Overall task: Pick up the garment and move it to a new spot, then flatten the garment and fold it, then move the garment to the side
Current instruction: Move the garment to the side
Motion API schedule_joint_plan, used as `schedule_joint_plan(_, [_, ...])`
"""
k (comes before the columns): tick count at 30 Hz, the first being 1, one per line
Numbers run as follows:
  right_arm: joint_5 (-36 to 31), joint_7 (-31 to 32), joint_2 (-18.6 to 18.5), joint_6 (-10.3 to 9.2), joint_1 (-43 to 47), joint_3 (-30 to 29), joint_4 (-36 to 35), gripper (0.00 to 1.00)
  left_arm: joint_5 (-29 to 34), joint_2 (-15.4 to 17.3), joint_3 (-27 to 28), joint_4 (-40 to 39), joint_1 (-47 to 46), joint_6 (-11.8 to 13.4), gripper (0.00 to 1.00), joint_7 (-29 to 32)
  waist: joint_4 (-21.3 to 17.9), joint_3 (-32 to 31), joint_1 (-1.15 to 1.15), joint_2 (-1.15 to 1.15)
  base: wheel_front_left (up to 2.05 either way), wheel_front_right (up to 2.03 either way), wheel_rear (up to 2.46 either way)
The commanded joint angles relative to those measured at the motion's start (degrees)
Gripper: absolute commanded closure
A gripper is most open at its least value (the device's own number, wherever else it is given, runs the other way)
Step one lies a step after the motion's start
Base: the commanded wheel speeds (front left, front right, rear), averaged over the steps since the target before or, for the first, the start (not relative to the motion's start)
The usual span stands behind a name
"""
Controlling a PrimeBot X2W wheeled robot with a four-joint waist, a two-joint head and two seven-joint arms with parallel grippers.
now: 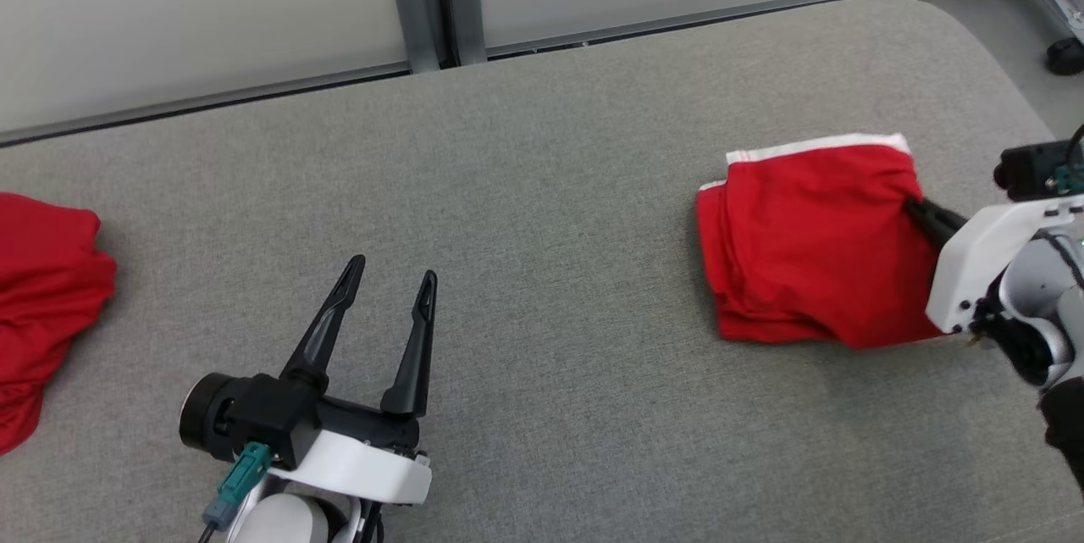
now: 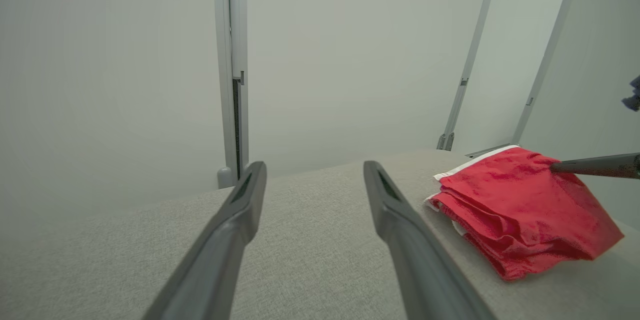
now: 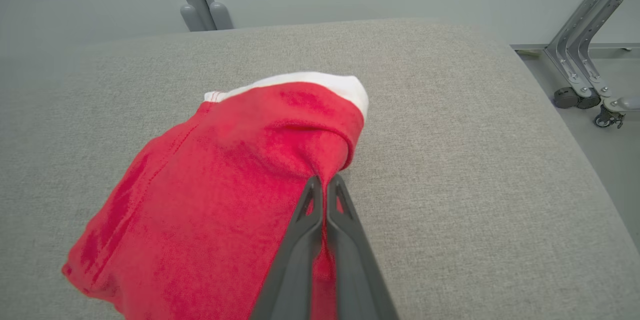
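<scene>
Both jaws of the right gripper (image 3: 325, 181) pinch the folded garment (image 1: 804, 246), white band (image 1: 817, 146) pointing away.

Head view: a second red cloth (image 1: 42, 306) is cut off by the left edge, and its kind cannot be told. The arm behind the right gripper (image 1: 913, 206) runs off the right edge. How much of the red garment (image 1: 804, 246) sits between its pressed fingers is hidden. Left wrist view: a small blue object (image 2: 634, 96) at the right edge is blurred and unidentifiable. Right wrist view: the garment's near part is cropped by the bottom edge.
</scene>
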Motion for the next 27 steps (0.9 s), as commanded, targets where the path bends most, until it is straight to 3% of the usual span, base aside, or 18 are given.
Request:
schedule_joint_plan(1, [0.0,-1.0,-2.0,0.02,-2.3,0.6,0.8,1.0,0.6,0.3,0.1,0.1,-1.5,-0.5,0.0,0.0,1.2,2.7,0.0,0.0,0.0,0.0,0.0])
schedule_joint_plan(13, [-3.6,-6.4,-13.1,0.01,-15.7,5.4,11.2,1.0,2.4,1.5,-0.4,-0.4,-6.4,-1.4,0.0,0.0,4.4,11.1,0.0,0.0,0.0,0.0,0.0])
schedule_joint_plan(17, [-5.0,-7.6,-13.9,0.01,-17.9,6.3,15.2,1.0,2.5,1.5,-0.4,-0.2,-6.9,-1.5,0.0,0.0,4.6,11.5,0.0,0.0,0.0,0.0,0.0])
schedule_joint_plan(18, [-5.6,-8.5,-14.1,0.01,-18.8,6.2,16.6,0.74,2.5,1.5,-0.5,0.1,-6.9,-1.6,0.0,0.0,4.7,11.4,0.0,0.0,0.0,0.0,0.0])
schedule_joint_plan(19, [-5.9,-9.2,-13.9,0.01,-19.5,5.9,18.1,0.0,2.4,1.4,-0.5,0.2,-6.9,-1.6,0.0,0.0,4.8,11.1,0.0,0.0,0.0,0.0,0.0])
schedule_joint_plan(27, [-7.8,-17.1,-10.6,0.01,-22.0,4.1,25.3,0.0,1.5,1.0,-0.1,0.6,-5.6,-1.5,0.0,0.0,5.5,7.6,0.0,0.0,0.0,0.0,0.0])
